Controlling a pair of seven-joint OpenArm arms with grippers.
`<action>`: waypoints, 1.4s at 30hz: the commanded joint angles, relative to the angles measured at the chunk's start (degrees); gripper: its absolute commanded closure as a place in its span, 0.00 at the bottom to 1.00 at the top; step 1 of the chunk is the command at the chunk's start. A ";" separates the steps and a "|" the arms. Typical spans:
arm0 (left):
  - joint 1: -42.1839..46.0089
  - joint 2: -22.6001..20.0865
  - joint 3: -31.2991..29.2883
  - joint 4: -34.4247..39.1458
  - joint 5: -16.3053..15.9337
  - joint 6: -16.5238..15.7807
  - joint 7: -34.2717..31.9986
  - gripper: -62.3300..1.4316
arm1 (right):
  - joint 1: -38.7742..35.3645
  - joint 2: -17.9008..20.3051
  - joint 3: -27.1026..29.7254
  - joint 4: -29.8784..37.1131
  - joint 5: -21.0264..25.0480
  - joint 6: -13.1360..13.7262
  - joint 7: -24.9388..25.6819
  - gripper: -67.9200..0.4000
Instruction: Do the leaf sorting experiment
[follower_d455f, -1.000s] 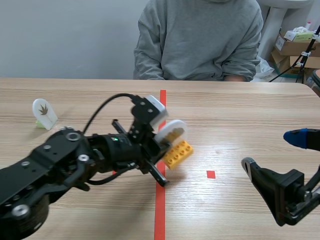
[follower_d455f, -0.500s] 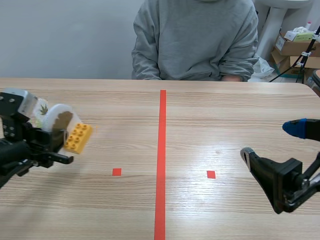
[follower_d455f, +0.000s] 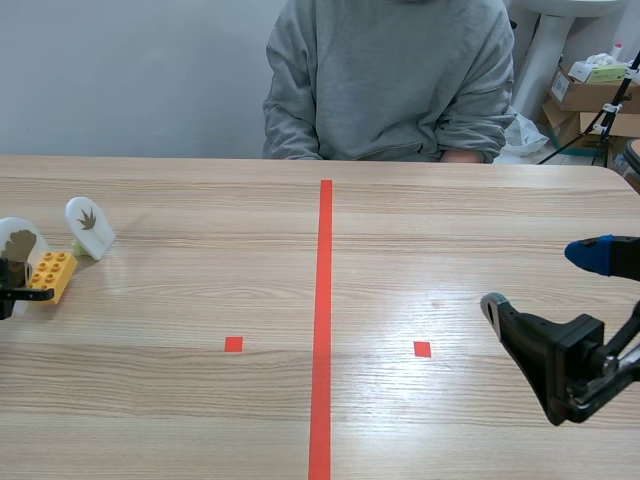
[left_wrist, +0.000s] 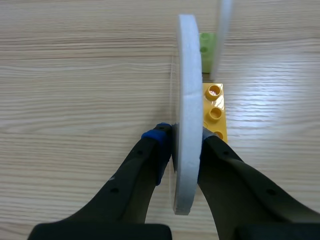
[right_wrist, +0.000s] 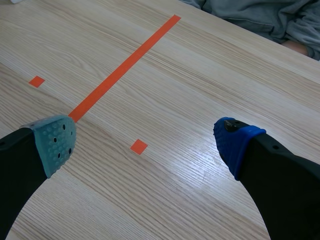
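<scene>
Two white cards (follower_d455f: 89, 224) (follower_d455f: 20, 240) (a leaf on each), one yellow brick (follower_d455f: 52, 274), one green brick (left_wrist: 207, 46).

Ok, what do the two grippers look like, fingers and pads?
Both are black, each with two thick fingers. On the right gripper, one finger has a grey-green dotted pad and the other a blue pad. On the left gripper, a blue tip pad shows on one finger; the other finger's pad is hidden.
</scene>
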 joint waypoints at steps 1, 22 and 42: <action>-3.17 -0.48 -0.07 -0.37 0.37 0.22 -1.20 0.94 | 0.50 0.15 0.42 0.76 0.46 -0.22 0.66 0.17; -12.92 -0.31 0.37 -17.07 10.23 1.68 -5.03 0.93 | 0.50 0.15 0.42 0.76 0.46 -0.22 0.68 0.17; -7.23 -2.47 0.37 -10.14 6.32 -2.49 -5.42 0.20 | 0.50 0.15 0.42 0.76 0.46 -0.22 -0.35 0.17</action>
